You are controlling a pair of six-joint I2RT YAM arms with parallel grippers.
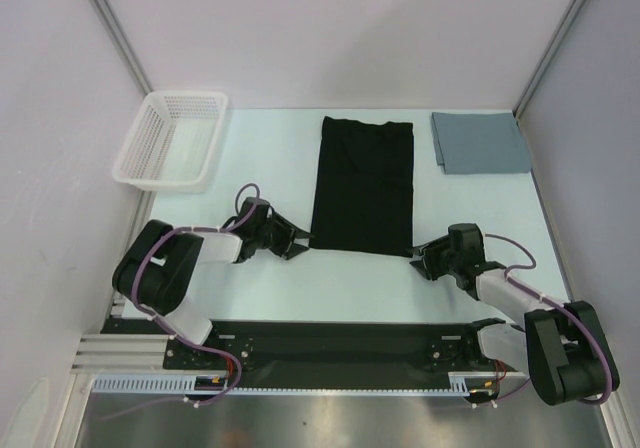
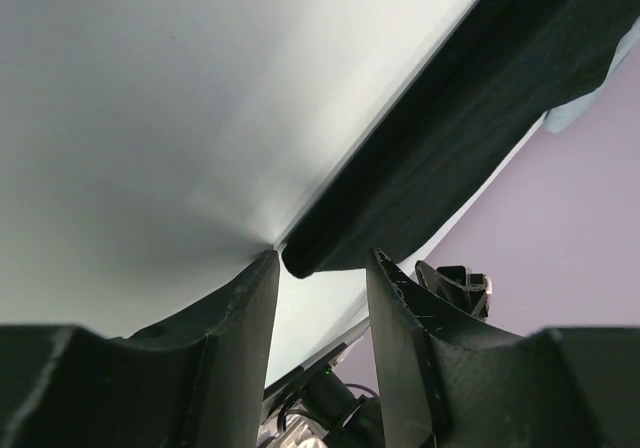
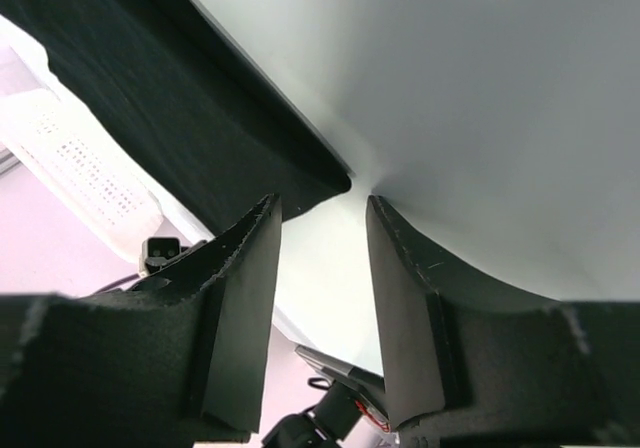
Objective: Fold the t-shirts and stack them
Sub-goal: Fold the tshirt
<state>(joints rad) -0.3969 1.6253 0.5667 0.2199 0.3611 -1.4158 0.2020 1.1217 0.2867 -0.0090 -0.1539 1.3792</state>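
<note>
The black t-shirt [image 1: 363, 183] lies flat in the middle of the table, folded into a long narrow rectangle. The grey-blue t-shirt [image 1: 480, 142] lies folded at the back right. My left gripper [image 1: 300, 240] is low on the table at the black shirt's near left corner. In the left wrist view it [image 2: 322, 258] is open, the rounded corner of the black t-shirt [image 2: 450, 138] just at its fingertips, not pinched. My right gripper [image 1: 418, 258] is at the near right corner. It [image 3: 321, 200] is open too, the corner of the black t-shirt [image 3: 170, 98] just beyond its tips.
A white mesh basket [image 1: 170, 138] stands at the back left, and it also shows in the right wrist view as the basket [image 3: 80, 158] beyond the shirt. Walls close in the table on the left, back and right.
</note>
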